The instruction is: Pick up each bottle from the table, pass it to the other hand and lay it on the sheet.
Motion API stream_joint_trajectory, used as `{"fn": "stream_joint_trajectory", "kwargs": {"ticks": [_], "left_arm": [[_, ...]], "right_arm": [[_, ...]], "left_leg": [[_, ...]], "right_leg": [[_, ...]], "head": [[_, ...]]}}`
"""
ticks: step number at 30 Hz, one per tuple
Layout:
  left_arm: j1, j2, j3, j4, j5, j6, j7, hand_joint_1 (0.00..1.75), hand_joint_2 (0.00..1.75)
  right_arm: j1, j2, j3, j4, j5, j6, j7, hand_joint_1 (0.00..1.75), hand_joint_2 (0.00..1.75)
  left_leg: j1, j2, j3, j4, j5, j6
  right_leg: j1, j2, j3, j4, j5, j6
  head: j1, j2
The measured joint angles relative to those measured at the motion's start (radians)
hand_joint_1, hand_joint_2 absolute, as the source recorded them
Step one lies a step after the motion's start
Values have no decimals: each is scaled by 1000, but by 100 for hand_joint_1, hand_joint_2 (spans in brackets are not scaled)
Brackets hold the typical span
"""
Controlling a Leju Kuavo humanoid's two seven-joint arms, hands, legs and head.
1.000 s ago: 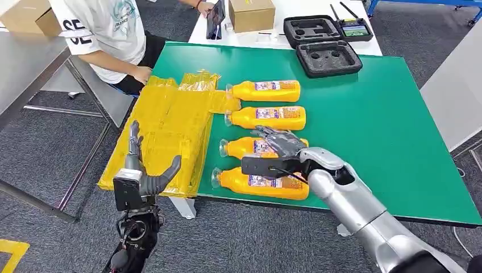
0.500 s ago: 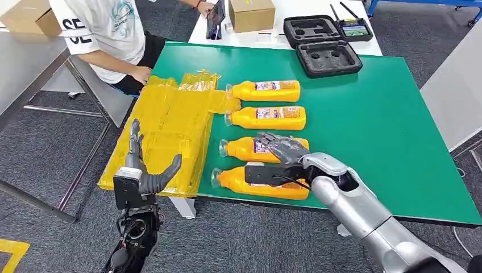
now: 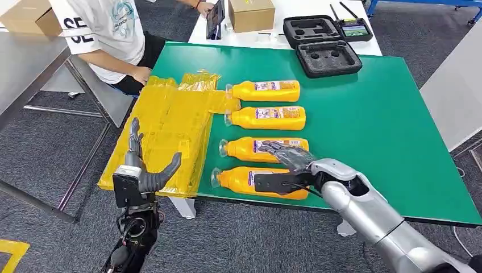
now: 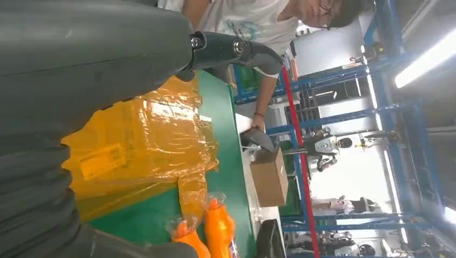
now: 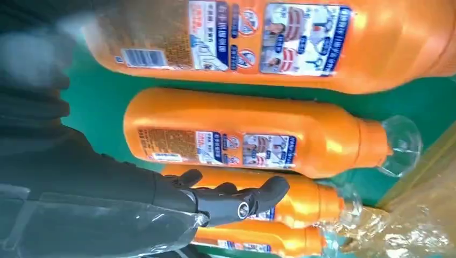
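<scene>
- Orange plastic bottles lie in a row on the green table (image 3: pixel 386 131): the nearest bottle (image 3: pixel 239 181) and third bottle (image 3: pixel 244 149) just beside the crinkled yellow sheet (image 3: pixel 165 131).
- Since a second ago the right hand (image 3: pixel 287 162) has drawn back toward the table's near edge; fingers spread above the nearest bottle, holding nothing.
- Left hand (image 3: pixel 142 170) stays raised beside the sheet, fingers apart, empty.
</scene>
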Motion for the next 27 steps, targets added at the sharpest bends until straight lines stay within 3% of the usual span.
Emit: {"fn": "stream_joint_trajectory", "kwargs": {"ticks": [27], "left_arm": [[8, 11, 2, 0, 18, 6, -3, 0, 175]], "right_arm": [[-15, -18, 63, 25, -9, -6, -3, 0, 175]], "left_leg": [[0, 0, 0, 0, 0, 0]], "right_leg": [[0, 0, 0, 0, 0, 0]], "head": [[0, 0]]}}
